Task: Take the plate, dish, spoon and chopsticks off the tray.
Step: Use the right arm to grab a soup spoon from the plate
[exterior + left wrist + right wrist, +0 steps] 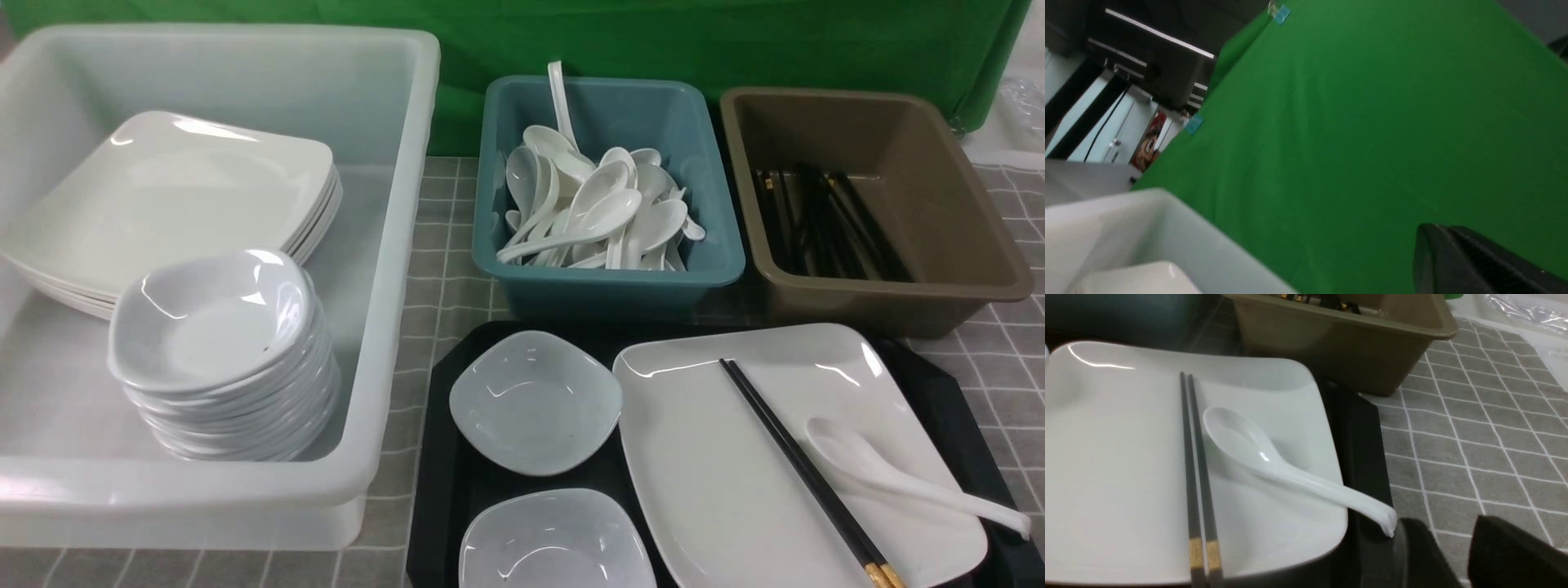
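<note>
**Spoon** (882, 474): glazed white and rigid; judged light, slick and easily chipped. It lay bowl-up at the plate's (710, 490) 4 o'clock, with the handle running out past the rim at 4. The best hold was judged to be across the handle where it overhung.

**Chopsticks** (804, 478): a black pair lying side by side on the plate from 12 to 5 o'clock, gold tips at 5, just beside the spoon bowl. Thin and stiff, they were likely to roll or part, so both were best pinched together mid-length.

**Plate:** broad and shallow, probably the heaviest piece; to be taken by the rim once unloaded. It filled the 3 o'clock half of the tray (433, 490).

**Far dish** (535, 400), **near dish** (555, 539): at the tray's 10 and 8 o'clock.

**Right gripper** (1447, 531): fingers spread and empty, just beside the handle's end.

**Left gripper** (1474, 261): one finger showed; whether spread or closed could not be told.

**Beyond the tray:** a teal bin (722, 245) of spoons at 12, a brown bin (963, 220) of chopsticks at 1, and a tub (392, 245) of stacked crockery at 9.
</note>
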Controlling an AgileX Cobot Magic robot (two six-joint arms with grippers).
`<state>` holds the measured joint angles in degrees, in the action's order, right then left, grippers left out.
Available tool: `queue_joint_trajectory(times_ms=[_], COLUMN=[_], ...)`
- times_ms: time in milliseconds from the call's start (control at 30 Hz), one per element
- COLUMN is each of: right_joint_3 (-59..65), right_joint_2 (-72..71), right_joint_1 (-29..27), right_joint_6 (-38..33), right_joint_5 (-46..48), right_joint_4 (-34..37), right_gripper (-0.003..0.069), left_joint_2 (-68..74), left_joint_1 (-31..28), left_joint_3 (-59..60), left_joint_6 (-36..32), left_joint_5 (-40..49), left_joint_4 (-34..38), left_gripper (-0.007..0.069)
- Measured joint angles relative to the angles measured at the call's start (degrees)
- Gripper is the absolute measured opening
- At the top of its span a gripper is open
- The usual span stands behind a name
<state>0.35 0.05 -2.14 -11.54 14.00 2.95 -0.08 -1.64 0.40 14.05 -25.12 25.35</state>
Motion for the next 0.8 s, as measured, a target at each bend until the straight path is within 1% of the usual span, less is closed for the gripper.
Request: queue_joint_trajectory(times_ms=[67,133,167,200,233,300,333,400,433,467,500,533,567,600,633,667,700,733,767,800], right_joint_3=[0.1,0.1,0.1,0.1,0.1,0.1,0.1,0.1,0.1,0.1,0.1,0.1,0.1,0.1,0.0,-1.3,-2.6,-5.4,-9.2,-10.9], right_joint_2=[0.0,0.0,0.0,0.0,0.0,0.0,0.0,0.0,0.0,0.0,0.0,0.0,0.0,0.0,0.1,0.5,1.0,2.1,3.7,4.5], right_joint_1=[0.0,0.1,0.2,0.4,0.6,0.6,0.6,0.6,0.6,0.6,0.6,0.6,0.6,0.6,0.6,0.9,1.4,2.1,3.3,3.5], right_joint_6=[1.9,7.5,9.2,17.2,23.9,30.8,34.7,36.6,36.6,36.1,36.0,36.0,36.0,36.0,36.6,37.9,38.1,38.2,37.9,37.6], right_joint_5=[-2.6,-7.6,-9.1,-15.0,-18.5,-23.6,-26.9,-30.7,-31.1,-33.5,-34.4,-34.7,-37.4,-39.0,-39.9,-37.3,-34.0,-29.7,-22.6,-21.5], right_joint_4=[1.4,5.0,6.2,10.7,12.9,14.6,15.3,15.9,15.9,16.2,16.2,16.2,16.2,16.3,16.3,15.5,14.8,12.6,9.7,8.6], right_gripper=[0.0238,0.0238,0.0238,0.0238,0.0238,0.0238,0.0238,0.0238,0.0238,0.0238,0.0238,0.0238,0.0238,0.0238,0.0235,0.0223,0.0206,0.0181,0.0128,0.0118], left_joint_2=[0.0,0.0,0.0,0.6,1.8,3.9,6.4,11.9,13.1,17.6,20.4,21.1,26.8,29.0,33.4,37.6,40.3,42.2,46.4,46.9], left_joint_1=[0.0,0.0,0.0,0.0,0.0,0.1,0.1,0.1,0.1,0.1,0.1,0.1,0.1,0.1,0.1,0.1,0.1,0.1,0.1,0.1], left_joint_3=[0.0,-0.2,-0.8,-3.3,-6.1,-12.8,-18.2,-30.1,-31.1,-37.9,-42.4,-42.4,-48.9,-51.8,-55.0,-58.6,-59.8,-61.1,-62.3,-62.4], left_joint_6=[4.6,8.6,9.6,11.0,11.5,12.0,13.1,16.4,16.7,18.3,18.1,17.9,15.0,13.0,8.3,3.0,-0.6,-3.3,-9.2,-10.0], left_joint_5=[-5.7,-11.7,-12.9,-14.2,-14.0,-10.5,-5.3,9.9,11.3,21.1,28.3,28.3,39.7,45.3,53.4,60.8,65.2,68.1,73.6,73.6], left_joint_4=[-0.5,-1.6,-1.7,-1.9,-2.6,-4.8,-8.9,-18.2,-19.0,-23.8,-25.0,-25.3,-25.8,-25.3,-23.6,-21.1,-19.1,-17.5,-13.5,-12.9], left_gripper=[0.002,0.002,0.002,0.002,0.002,0.002,0.002,0.002,0.002,0.002,0.002,0.002,0.002,0.002,0.002,0.002,0.002,0.002,0.002,0.002])
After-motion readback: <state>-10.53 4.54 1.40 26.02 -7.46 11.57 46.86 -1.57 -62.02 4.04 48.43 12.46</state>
